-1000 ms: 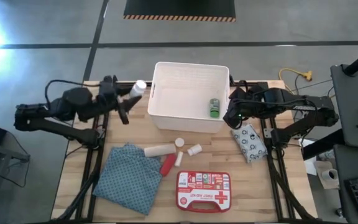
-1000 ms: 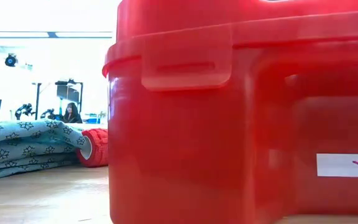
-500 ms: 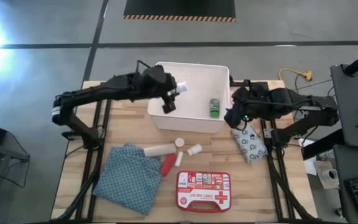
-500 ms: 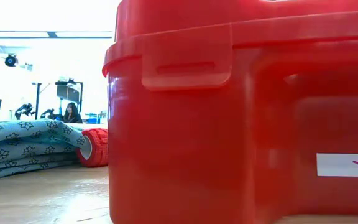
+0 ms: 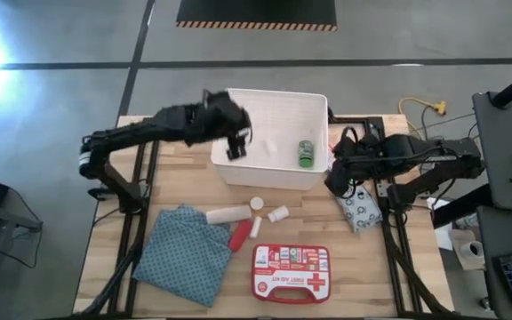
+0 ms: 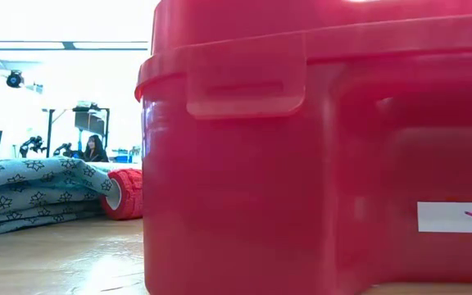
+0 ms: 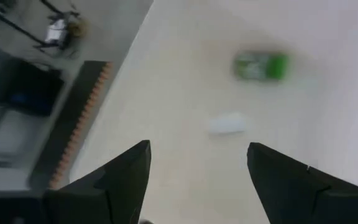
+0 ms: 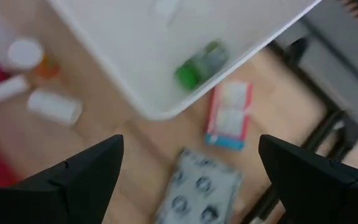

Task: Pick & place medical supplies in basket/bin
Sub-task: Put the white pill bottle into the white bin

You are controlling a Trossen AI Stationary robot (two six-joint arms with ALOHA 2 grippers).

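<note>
My left gripper (image 5: 236, 142) is hanging over the bin (image 5: 274, 105), fingers apart and holding nothing.

In the left wrist view my two fingers (image 7: 123, 177) are standing wide apart, and between them a small white bottle (image 7: 227, 124) and the green-capped bottle (image 7: 261, 65) are lying on the bin floor, near each other but not touching. My right gripper (image 5: 336, 173) is hovering at the bin's right edge, right of centre in the high view, fingers also spread wide and empty; under it are lying the small box (image 8: 230, 117) and the dotted pack (image 8: 197, 186). The case (image 5: 291, 270) is sitting at lower centre, with the red tube (image 5: 239, 235) and white bottles (image 5: 277, 213) between it and the bin.
</note>
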